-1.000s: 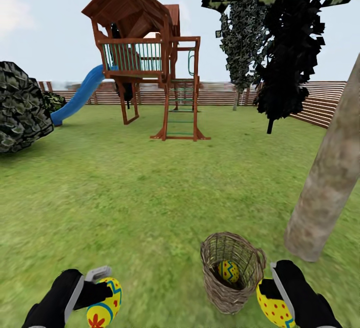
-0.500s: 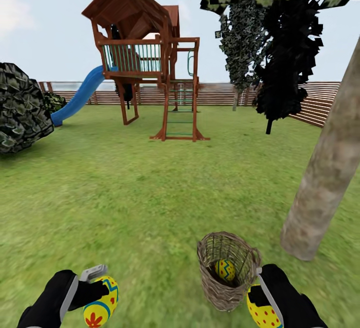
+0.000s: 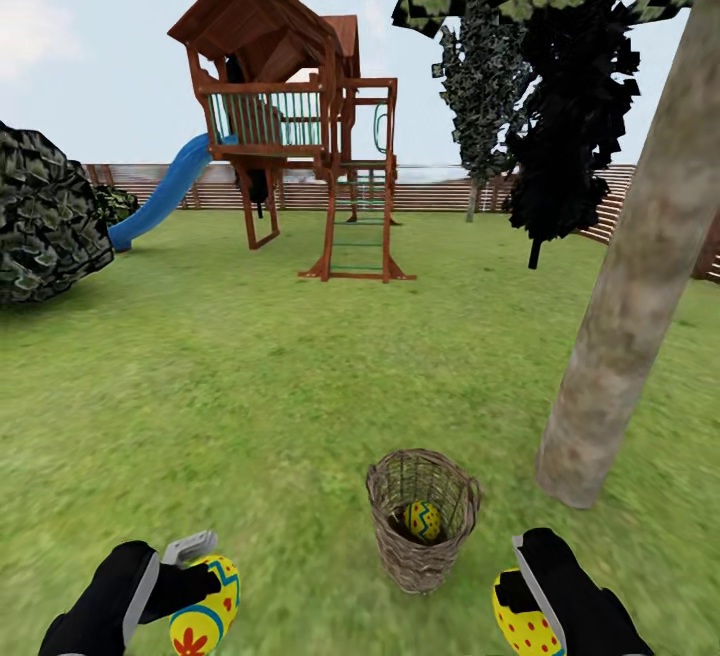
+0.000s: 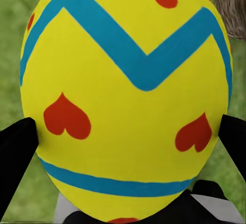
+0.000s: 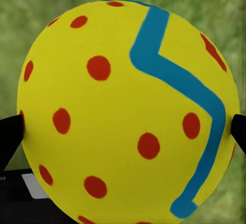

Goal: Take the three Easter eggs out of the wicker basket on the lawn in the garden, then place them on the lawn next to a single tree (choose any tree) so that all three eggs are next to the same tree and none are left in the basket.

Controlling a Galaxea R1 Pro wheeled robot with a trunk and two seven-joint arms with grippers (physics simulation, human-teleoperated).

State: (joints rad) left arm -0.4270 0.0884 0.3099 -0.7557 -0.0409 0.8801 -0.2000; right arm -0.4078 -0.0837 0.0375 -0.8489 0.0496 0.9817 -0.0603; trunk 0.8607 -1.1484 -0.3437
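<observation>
On the lawn (image 3: 250, 406) stands the brown wicker basket (image 3: 420, 521) with one yellow Easter egg (image 3: 423, 520) inside it. My left gripper (image 3: 200, 601) is low at the left, shut on a yellow egg with blue zigzags and red hearts (image 4: 125, 101). My right gripper (image 3: 525, 606) is just right of the basket, shut on a yellow egg with red dots and a blue band (image 5: 128, 116). The thick pale trunk of a tree (image 3: 625, 286) rises right behind the basket, to its right.
A wooden playset (image 3: 300, 136) with a blue slide (image 3: 165, 191) stands far ahead by the brown slat fence (image 3: 430, 194). A dark bush (image 3: 45, 216) sits at the left. A small black tree (image 3: 570, 126) and a columnar tree (image 3: 480, 96) stand at the back right.
The whole view has shifted: basket and trunk slid left and slightly up in the picture. Both grippers keep their eggs in the same hold.
</observation>
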